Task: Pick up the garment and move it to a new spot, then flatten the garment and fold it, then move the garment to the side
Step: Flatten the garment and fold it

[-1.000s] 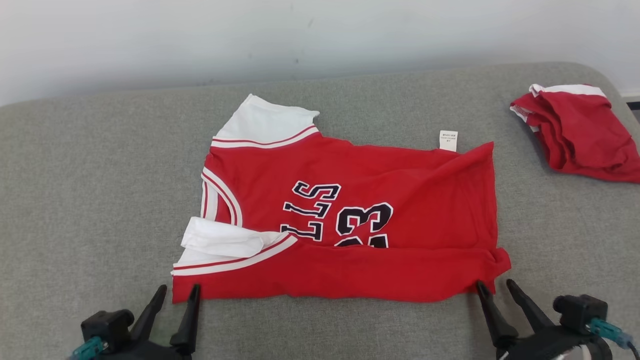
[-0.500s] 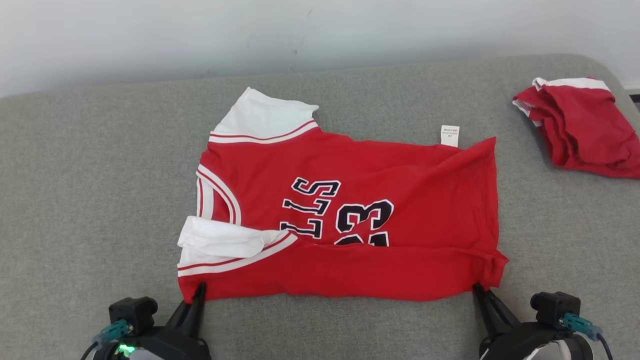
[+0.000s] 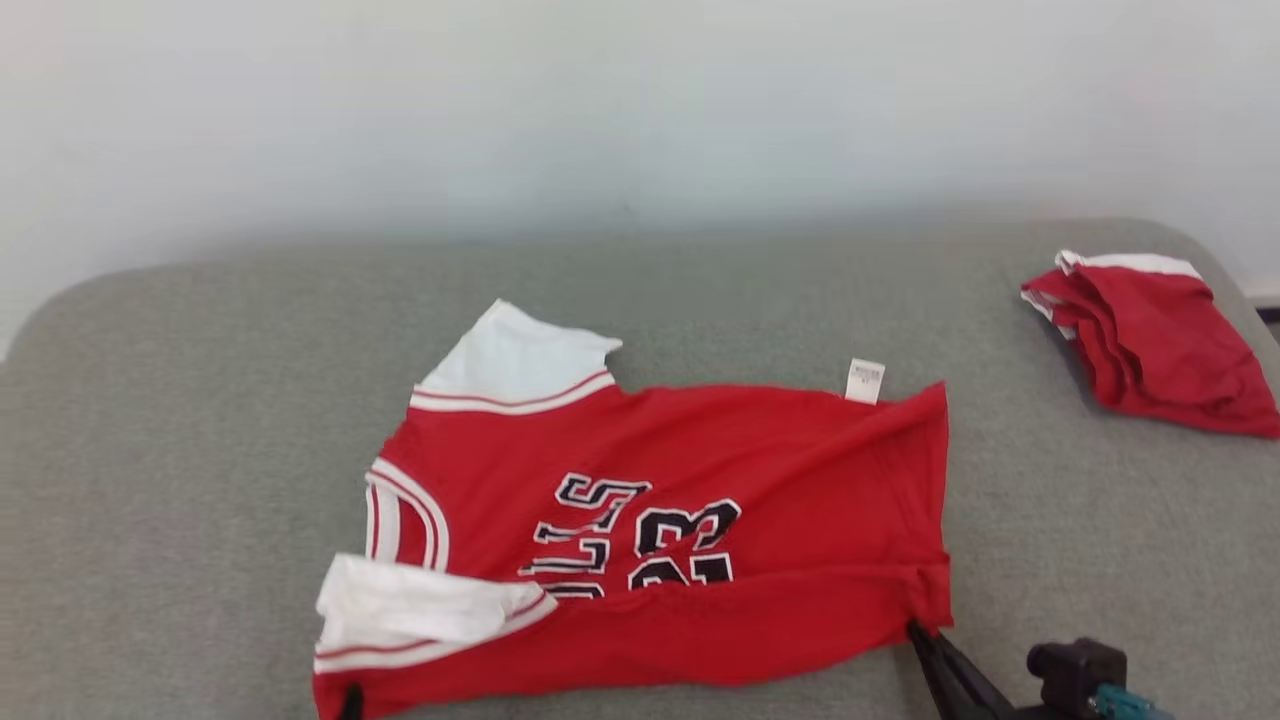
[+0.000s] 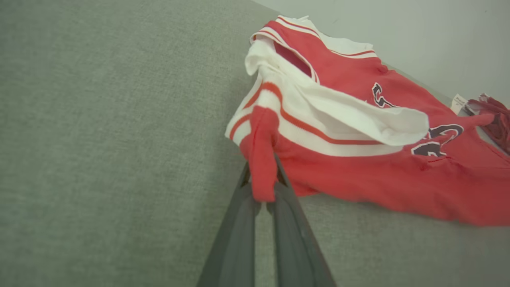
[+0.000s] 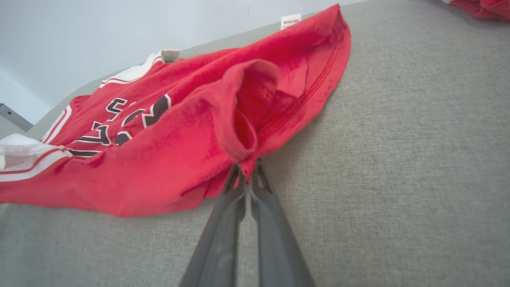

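1. My left hand (image 4: pixel 262 175) is clamping the near corner of the red jersey (image 3: pixel 700 450) at its shoulder end. The grip is just below the white sleeve (image 4: pixel 338 115) with its red stripe, and red cloth is bunching up between my two fingers.
2. My right hand (image 5: pixel 247 169) is pinching the near corner at the hem end, fingers pressed tight on a rolled fold of red cloth.
3. The jersey is lying sideways across the middle of the grey padded surface (image 3: pixel 200 450), collar toward my left, hem toward my right. Its near edge is doubled over the dark lettering (image 3: pixel 640 530).
4. A small white label (image 3: pixel 865 381) is poking out at the far hem edge.
5. A second red garment (image 3: pixel 1150 340) is sitting crumpled at the far right, well apart from the jersey.
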Controlling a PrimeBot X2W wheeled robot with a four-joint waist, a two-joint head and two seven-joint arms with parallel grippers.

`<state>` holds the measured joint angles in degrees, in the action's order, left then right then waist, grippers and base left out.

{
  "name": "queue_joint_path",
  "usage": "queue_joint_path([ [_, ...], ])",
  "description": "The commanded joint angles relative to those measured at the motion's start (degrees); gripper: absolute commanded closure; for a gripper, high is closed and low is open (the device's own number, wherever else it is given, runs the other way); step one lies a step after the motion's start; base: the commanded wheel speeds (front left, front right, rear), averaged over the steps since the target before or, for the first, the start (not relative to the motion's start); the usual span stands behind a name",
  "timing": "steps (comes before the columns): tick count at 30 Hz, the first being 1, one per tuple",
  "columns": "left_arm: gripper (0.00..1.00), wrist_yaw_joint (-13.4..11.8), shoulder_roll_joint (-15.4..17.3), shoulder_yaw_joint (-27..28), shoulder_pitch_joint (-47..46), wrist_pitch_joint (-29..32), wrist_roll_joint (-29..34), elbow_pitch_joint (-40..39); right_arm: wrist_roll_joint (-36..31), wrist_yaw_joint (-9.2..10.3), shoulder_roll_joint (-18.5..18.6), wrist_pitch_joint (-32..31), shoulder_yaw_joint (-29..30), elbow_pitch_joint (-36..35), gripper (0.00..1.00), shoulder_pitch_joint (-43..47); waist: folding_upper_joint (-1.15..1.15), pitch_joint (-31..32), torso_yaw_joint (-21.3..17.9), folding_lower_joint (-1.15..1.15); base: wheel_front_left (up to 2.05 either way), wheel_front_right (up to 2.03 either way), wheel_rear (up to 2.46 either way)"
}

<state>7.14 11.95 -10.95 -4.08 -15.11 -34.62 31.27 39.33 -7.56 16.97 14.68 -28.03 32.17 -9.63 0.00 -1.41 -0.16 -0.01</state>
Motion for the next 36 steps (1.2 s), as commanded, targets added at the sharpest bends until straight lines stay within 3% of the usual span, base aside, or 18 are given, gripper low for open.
queue_joint_path([
  [1,1.00,0.0,-0.8,0.5,2.5,0.0,0.9,-1.1,-0.2,0.14,1.0,0.3,-0.4,-0.8,1.00,1.7,0.00,2.4,2.5,0.01,0.00,0.00,0.00],
  [12,1.00,0.2,-4.8,3.0,9.7,0.0,3.1,-3.6,0.1,0.14,6.1,-2.8,4.3,-7.1,1.00,13.9,0.00,3.8,2.6,0.01,0.00,0.00,0.00],
  [18,1.00,0.1,-5.4,4.0,10.6,0.0,3.6,-3.3,-0.9,0.14,5.2,-4.5,7.6,-9.1,1.00,15.5,0.00,3.7,1.2,0.01,0.00,0.00,0.00],
  [20,0.22,0.2,-5.6,4.0,9.9,0.0,4.4,-3.4,-1.3,0.14,4.3,-5.2,8.5,-9.3,0.00,15.7,0.00,3.7,1.1,0.01,0.00,0.00,0.00],
  [21,0.00,0.2,-5.7,4.2,9.5,0.0,4.7,-3.4,-1.8,0.14,4.0,-5.3,8.8,-9.5,0.00,15.7,0.00,3.6,1.1,0.01,0.00,0.00,0.00],
  [36,0.00,0.0,-7.9,15.5,7.8,0.0,12.3,-16.6,-10.3,0.14,1.7,-1.4,15.5,-17.4,0.00,14.7,0.00,3.7,0.1,0.01,0.00,0.00,0.00],
])
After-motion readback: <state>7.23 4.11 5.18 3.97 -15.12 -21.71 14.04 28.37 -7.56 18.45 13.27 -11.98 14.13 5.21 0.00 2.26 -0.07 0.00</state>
